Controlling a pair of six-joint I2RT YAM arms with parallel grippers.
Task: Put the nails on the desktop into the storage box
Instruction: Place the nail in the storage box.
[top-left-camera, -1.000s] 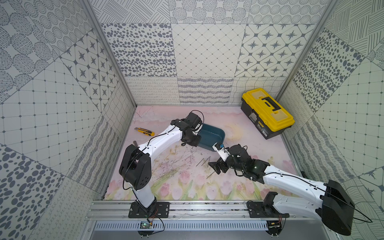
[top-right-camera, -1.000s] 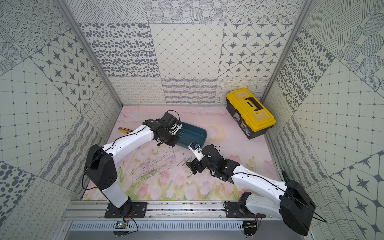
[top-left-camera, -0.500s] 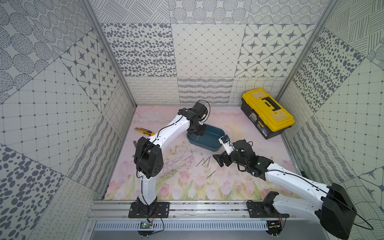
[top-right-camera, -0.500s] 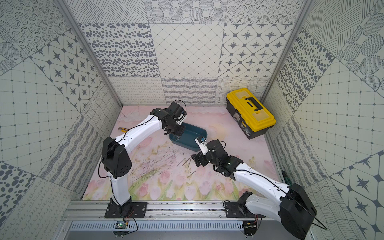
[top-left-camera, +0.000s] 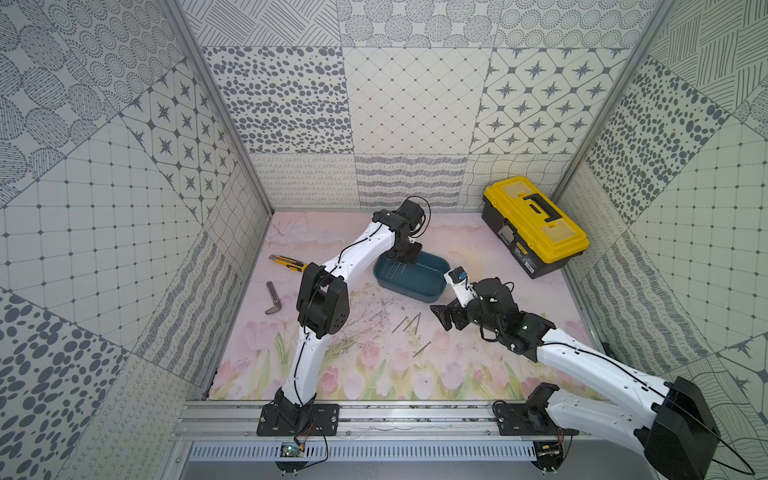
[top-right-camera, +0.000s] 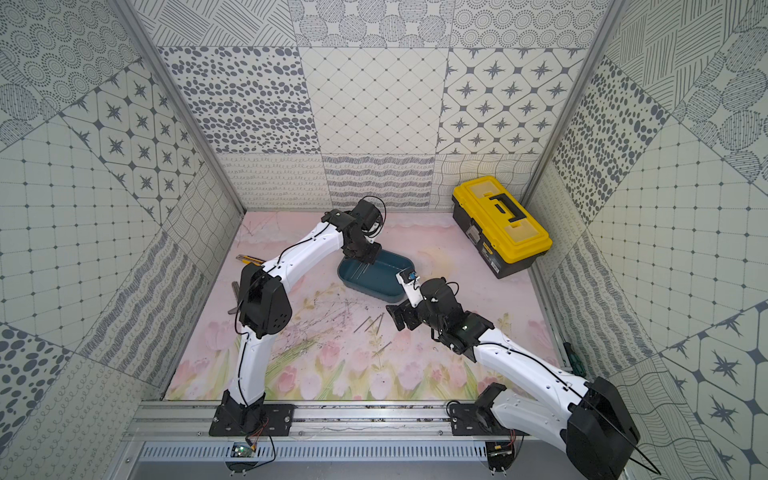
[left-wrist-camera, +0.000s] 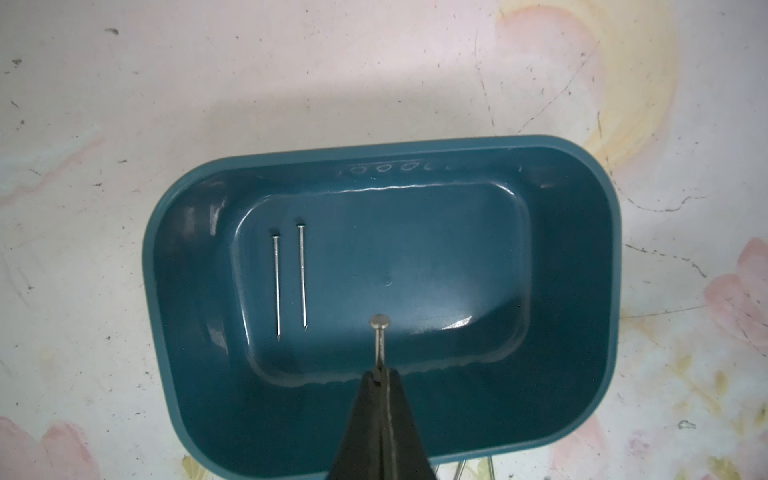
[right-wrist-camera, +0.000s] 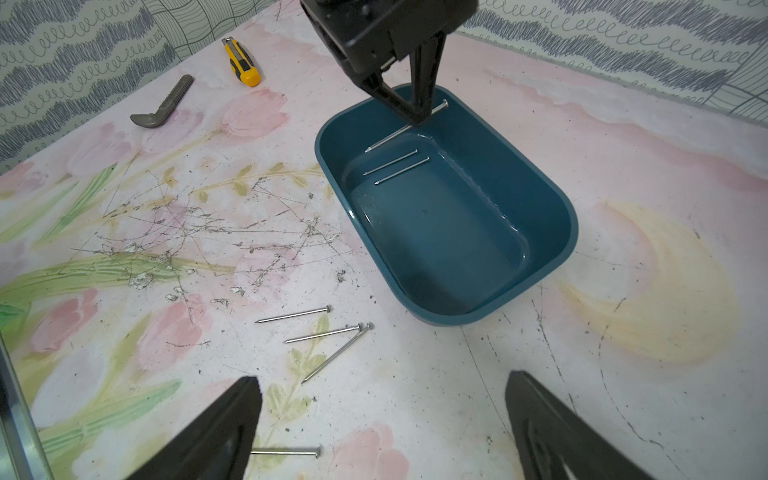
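Over the storage box (left-wrist-camera: 569, 291), the left gripper (left-wrist-camera: 382, 374) is pinching one nail (left-wrist-camera: 379, 343) above two nails (left-wrist-camera: 302, 274) lying inside, so the next move is calling for opening its jaws, while the right gripper (right-wrist-camera: 382, 378) is hovering spread near loose nails (right-wrist-camera: 322, 334) on the bench (right-wrist-camera: 623, 395).

Robot lab test cell, patterned wall panels (top-left-camera: 415, 104), aluminium base rail (top-left-camera: 415, 413)

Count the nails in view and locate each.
7. Two nails lie in the teal storage box; one nail is held by the shut left pincer over it; three lie clustered on the desktop beside the box; one lies alone near the open right pincer. Arms might hide others.
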